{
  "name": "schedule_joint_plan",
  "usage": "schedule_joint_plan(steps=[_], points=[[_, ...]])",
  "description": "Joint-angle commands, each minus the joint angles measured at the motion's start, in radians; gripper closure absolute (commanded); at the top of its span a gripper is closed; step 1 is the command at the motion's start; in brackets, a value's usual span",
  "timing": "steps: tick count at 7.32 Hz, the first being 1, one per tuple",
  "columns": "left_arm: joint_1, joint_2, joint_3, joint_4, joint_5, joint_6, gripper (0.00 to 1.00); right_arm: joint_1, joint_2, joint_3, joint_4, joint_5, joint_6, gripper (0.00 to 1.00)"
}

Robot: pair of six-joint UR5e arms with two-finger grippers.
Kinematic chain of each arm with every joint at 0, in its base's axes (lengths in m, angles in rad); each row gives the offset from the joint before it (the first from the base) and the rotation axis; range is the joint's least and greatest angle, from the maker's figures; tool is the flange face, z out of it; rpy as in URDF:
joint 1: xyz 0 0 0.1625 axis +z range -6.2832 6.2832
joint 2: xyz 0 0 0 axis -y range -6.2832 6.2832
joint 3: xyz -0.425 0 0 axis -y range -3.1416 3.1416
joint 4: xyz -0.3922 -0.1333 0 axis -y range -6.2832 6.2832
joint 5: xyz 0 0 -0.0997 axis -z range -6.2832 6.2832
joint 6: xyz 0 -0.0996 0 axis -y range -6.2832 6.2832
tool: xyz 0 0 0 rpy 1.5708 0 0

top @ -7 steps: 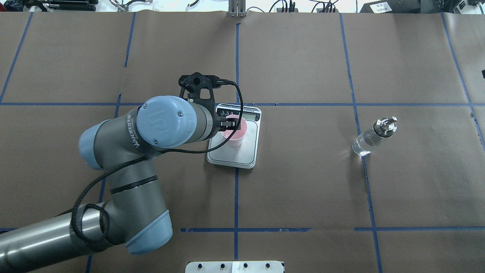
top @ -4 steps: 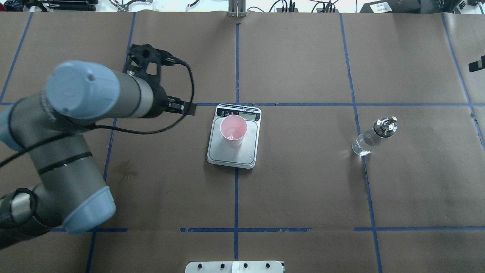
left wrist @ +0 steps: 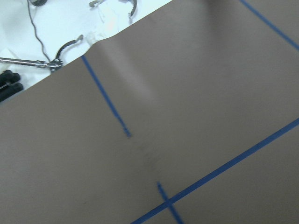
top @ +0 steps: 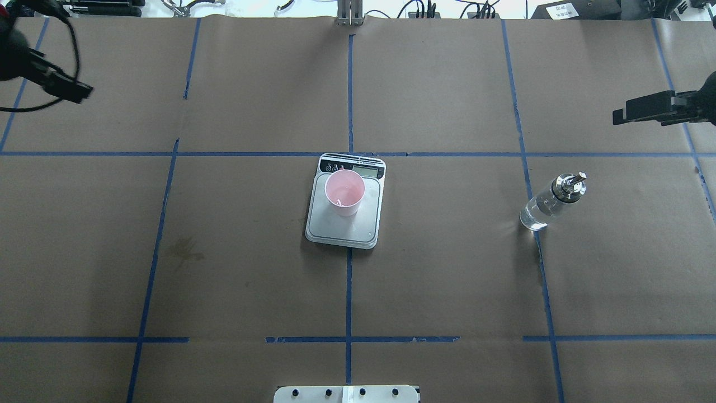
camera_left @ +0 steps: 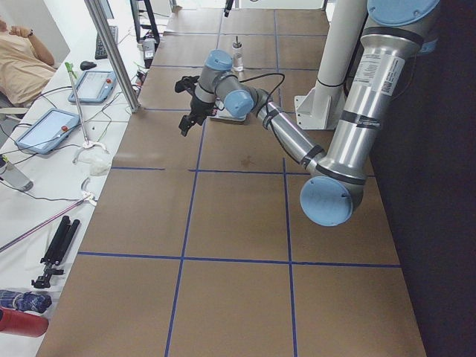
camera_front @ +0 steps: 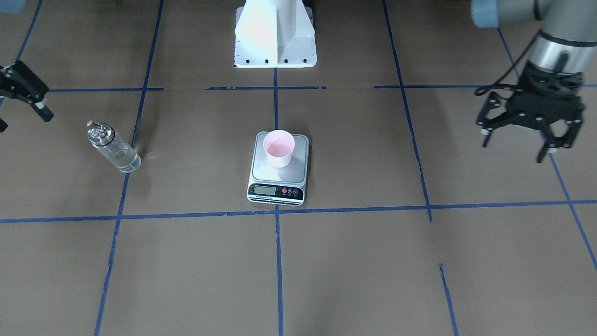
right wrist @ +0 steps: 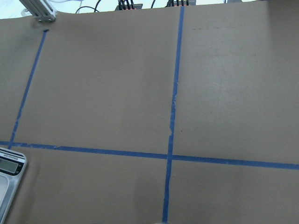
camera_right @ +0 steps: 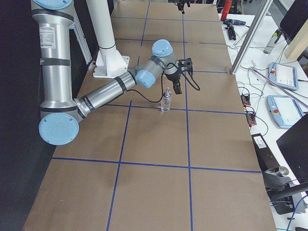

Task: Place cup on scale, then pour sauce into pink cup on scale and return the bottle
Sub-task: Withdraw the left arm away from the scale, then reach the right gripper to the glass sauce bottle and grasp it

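The pink cup (top: 344,193) (camera_front: 278,148) stands upright on the silver scale (top: 339,233) (camera_front: 301,164) at the table's middle, with nothing touching it. Far to its right in the overhead view, the glass bottle (top: 545,205) (camera_front: 112,150) stands free with clear sauce in it. My left gripper (camera_front: 515,148) (top: 67,87) hangs open and empty, well off to the robot's left of the scale. At the opposite edge, beyond the bottle, my right gripper (camera_front: 23,119) (top: 643,112) is open and holds nothing.
Brown paper with blue tape lines covers the table. The white robot base (camera_front: 275,35) is at the near edge. Tablets, cables and tools lie on the white bench (camera_left: 67,111) past the table's far side, where a person sits.
My left gripper drew back far to the left. My right gripper came into view from the right edge. Cup and bottle stayed put.
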Motion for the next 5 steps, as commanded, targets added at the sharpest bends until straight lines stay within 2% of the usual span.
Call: schedule_joint_plan(steps=[1,2,3,4,5], points=[[-0.329,0.13,0.201,-0.011,-0.272,0.258,0.0,-0.126,-0.009,0.114,-0.039,-0.147,0.098,0.0],[-0.366,0.159,0.294,-0.009,-0.331,0.26,0.0,-0.224,-0.02,0.114,-0.032,-0.291,0.135,0.0],[-0.398,0.186,0.358,-0.014,-0.329,0.265,0.0,-0.312,-0.025,0.118,-0.018,-0.404,0.196,0.0],[-0.406,0.232,0.359,-0.009,-0.333,0.266,0.0,-0.398,-0.075,0.126,0.072,-0.516,0.254,0.0],[-0.406,0.272,0.321,-0.009,-0.335,0.265,0.0,-0.446,-0.171,0.132,0.194,-0.586,0.258,0.0]])
